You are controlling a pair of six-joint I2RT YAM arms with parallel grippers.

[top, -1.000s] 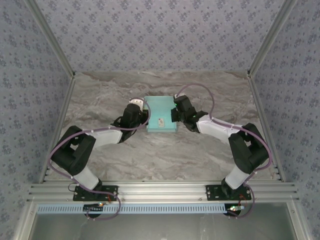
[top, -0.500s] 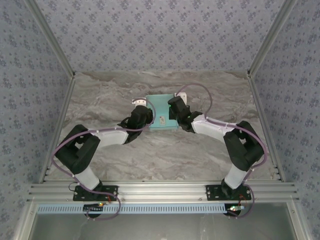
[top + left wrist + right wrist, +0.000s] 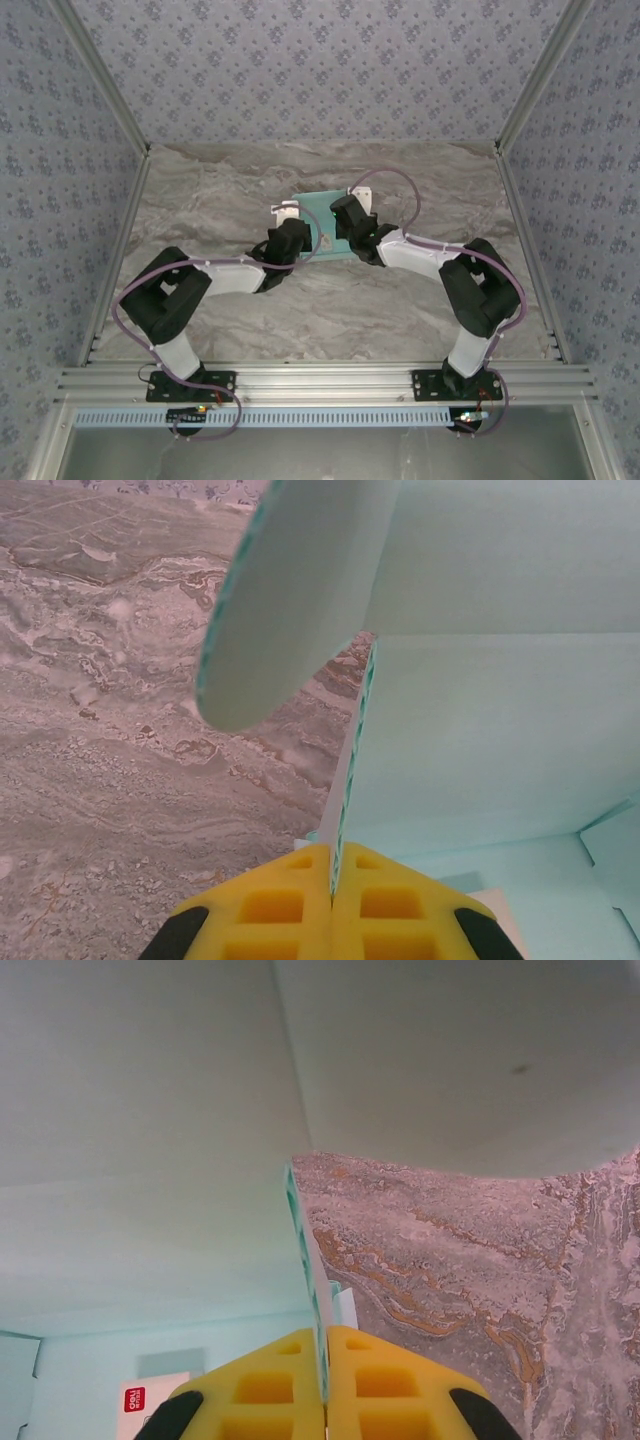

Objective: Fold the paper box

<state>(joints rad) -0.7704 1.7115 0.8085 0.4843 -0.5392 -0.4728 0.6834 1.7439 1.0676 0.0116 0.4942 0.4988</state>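
The paper box [image 3: 316,207] is pale turquoise card lying at the table's middle, between the two grippers. My left gripper [image 3: 291,232] is at its left side and my right gripper [image 3: 346,221] at its right side. In the left wrist view the yellow pads [image 3: 270,910] of the left gripper [image 3: 333,868] are shut on the thin edge of an upright side wall [image 3: 470,740], with a rounded flap [image 3: 290,590] above. The right gripper [image 3: 325,1352] is likewise shut on the opposite wall [image 3: 150,1240], under a broad flap [image 3: 450,1060].
A small white tag [image 3: 140,1405] with a red mark lies on the box floor. The marble tabletop [image 3: 200,200] stretches out on both sides of the box. Patterned walls and metal posts [image 3: 520,100] enclose the cell. Purple cables [image 3: 400,180] loop off both wrists.
Both grippers have moved inward toward each other, each holding its side of the box. The visible turquoise area between them has narrowed as the side walls come up.
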